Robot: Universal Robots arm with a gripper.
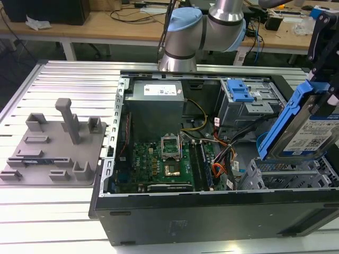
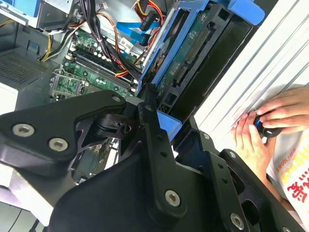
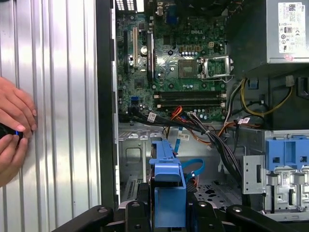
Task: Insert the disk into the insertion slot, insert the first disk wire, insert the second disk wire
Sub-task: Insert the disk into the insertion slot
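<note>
A ribbed aluminium bench (image 1: pixel 63 79) carries an open black computer tower case (image 1: pixel 212 217) lying on its side, with a grey moulded fixture plate (image 1: pixel 53 148) at the exterior view's left and a person's hands (image 3: pixel 12 130) on the bench beside the case. At the exterior view's right, the black end effector (image 1: pixel 322 79) is closed on the upper end of the flat silver hard drive (image 1: pixel 318 132) in its bright blue plastic carrier. The drive hangs tilted, its lower edge at the top of the grey sheet-metal drive cage (image 1: pixel 280 172). The thin orange-red wires (image 1: pixel 218 170) and the thin light-blue looping cable (image 3: pixel 193 166) lie inside the case beside the cage.
</note>
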